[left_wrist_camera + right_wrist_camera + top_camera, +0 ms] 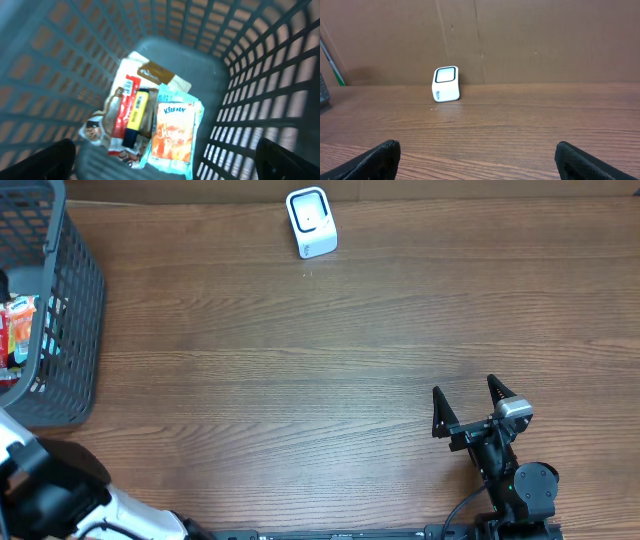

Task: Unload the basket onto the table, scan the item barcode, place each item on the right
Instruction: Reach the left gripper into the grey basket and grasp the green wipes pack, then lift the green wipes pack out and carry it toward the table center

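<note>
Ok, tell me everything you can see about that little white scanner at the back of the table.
The scanner is a small white box with rounded corners and looks like smooth plastic. Its upper front holds a pale window in a dark frame, with small dark markings on the face below. It stands upright on the wooden table near the far edge, just in front of the brown wall, with its window facing the robot's side. Only the table touches it.

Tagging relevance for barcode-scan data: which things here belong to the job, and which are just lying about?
Job: white scanner; grey basket; in it, Kleenex pack, yellow bar, red packet.
Lying about: cardboard backdrop; green rod at the wall.
</note>
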You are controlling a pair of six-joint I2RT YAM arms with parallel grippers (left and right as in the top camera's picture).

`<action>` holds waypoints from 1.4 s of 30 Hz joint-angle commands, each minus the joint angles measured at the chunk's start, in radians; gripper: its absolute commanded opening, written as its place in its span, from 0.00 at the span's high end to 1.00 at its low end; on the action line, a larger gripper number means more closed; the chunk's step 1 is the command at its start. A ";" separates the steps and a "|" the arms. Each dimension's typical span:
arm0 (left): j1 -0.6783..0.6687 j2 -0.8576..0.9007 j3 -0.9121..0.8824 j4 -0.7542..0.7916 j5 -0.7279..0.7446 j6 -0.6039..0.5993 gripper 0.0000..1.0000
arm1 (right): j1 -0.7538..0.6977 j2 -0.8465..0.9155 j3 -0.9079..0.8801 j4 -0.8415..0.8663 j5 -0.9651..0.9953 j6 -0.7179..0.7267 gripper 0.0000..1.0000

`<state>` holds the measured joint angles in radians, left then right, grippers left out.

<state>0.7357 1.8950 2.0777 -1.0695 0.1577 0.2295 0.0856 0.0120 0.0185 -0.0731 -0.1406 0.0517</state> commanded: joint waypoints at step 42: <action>-0.001 0.254 0.014 -0.020 0.079 0.001 0.55 | -0.005 -0.009 -0.011 0.003 0.008 -0.007 0.00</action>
<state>0.7338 2.2890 2.0838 -1.1042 0.2310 0.2817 0.0853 0.0120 0.0185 -0.0734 -0.1413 0.0509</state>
